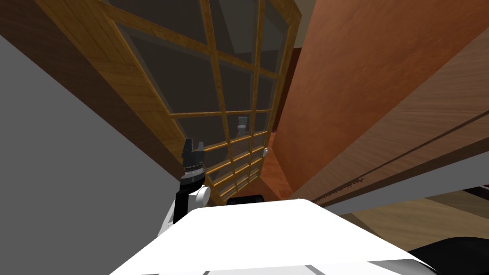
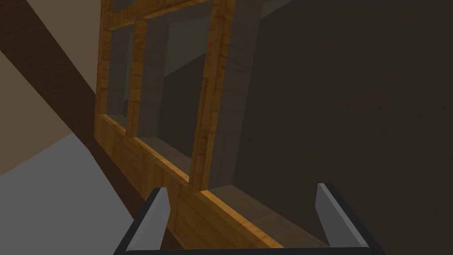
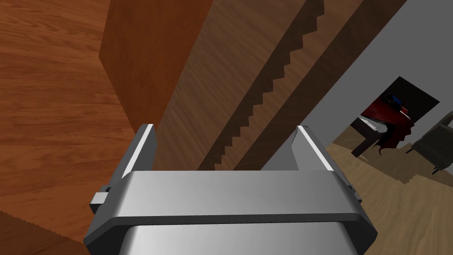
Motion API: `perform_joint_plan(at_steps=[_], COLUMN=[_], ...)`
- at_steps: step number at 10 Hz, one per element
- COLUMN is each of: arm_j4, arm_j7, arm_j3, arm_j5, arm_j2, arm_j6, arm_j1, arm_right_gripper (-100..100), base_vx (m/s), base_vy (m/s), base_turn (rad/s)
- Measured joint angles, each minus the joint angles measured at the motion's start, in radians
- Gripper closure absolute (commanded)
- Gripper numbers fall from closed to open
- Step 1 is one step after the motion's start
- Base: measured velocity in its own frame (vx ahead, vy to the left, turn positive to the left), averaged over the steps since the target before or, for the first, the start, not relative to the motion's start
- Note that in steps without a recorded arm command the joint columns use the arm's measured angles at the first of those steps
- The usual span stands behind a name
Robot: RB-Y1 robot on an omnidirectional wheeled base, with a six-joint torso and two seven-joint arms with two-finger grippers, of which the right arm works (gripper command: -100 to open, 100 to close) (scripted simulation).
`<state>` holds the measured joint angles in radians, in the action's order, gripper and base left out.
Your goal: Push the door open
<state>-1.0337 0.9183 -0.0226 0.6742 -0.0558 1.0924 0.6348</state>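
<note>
A door (image 1: 217,86) of light wooden bars around dark glass panes runs from the upper left down to the middle in the head view. A small white knob (image 1: 265,152) sits at its right edge. My left gripper (image 1: 193,145) is raised close in front of the door's lower left panes, fingers open. In the left wrist view my left gripper (image 2: 243,212) is open and holds nothing, with a wooden bar (image 2: 208,195) of the door just beyond its fingers. My right gripper (image 3: 225,146) is open and holds nothing, pointing along a brown wall.
A reddish-brown wall (image 1: 363,81) stands right of the door, and a grey wall (image 1: 62,157) lies to its left. Through the glass a small white fixture (image 1: 242,123) shows. A doorway with a red object (image 3: 385,124) and a chair (image 3: 435,144) lies off to the right.
</note>
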Motion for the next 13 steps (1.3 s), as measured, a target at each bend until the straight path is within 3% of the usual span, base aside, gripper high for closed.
perform_joint_plan(at_steps=[3, 6, 7, 8, 13], arm_j4=[-0.011, -0.015, -0.014, 0.002, -0.009], arm_j7=[-0.016, -0.006, -0.006, -0.010, -0.021], arm_j3=[0.002, -0.002, -0.002, 0.003, 0.019], arm_j5=[0.000, -0.001, -0.001, 0.002, 0.012], arm_j2=[0.012, 0.006, 0.007, 0.008, 0.008], arm_j6=[0.001, -0.001, 0.001, 0.002, 0.004], arm_j1=[0.004, 0.016, 0.015, -0.004, 0.022], arm_right_gripper=[-100, -100, -100, -100, -100], base_vx=[0.007, 0.003, -0.006, 0.000, 0.035], base_vy=[-0.003, -0.004, 0.011, 0.000, 0.022], base_turn=[-0.015, 0.011, -0.030, 0.000, -0.044])
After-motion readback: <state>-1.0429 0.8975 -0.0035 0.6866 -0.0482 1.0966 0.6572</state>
